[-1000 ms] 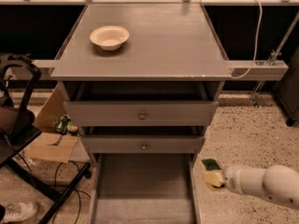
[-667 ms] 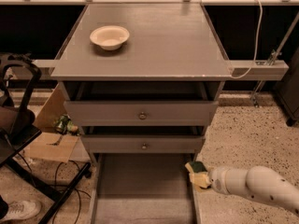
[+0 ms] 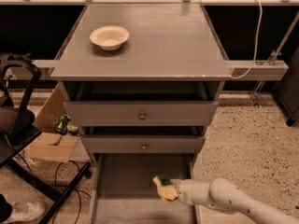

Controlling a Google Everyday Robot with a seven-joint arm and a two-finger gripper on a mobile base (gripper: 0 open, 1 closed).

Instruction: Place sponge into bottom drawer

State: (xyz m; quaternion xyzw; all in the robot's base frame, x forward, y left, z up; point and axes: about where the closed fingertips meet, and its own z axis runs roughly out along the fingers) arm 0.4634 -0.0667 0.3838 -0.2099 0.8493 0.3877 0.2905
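Note:
The sponge (image 3: 163,180), dark green over yellow, is held in my gripper (image 3: 165,188) at the end of the white arm that reaches in from the lower right. It hangs over the right part of the open bottom drawer (image 3: 126,176), a wide grey tray pulled out below the two knobbed drawers. The gripper's fingers are closed around the sponge and partly hidden by it. Whether the sponge touches the drawer floor is unclear.
A white bowl (image 3: 109,37) stands on the grey cabinet top (image 3: 159,41). The two upper drawers (image 3: 142,116) are slightly open. A black chair (image 3: 16,125) and a cardboard piece (image 3: 49,143) are at the left. A speckled floor lies at the right.
My arm has moved left from beside the cabinet, carrying the sponge from over the floor to over the right side of the open bottom drawer.

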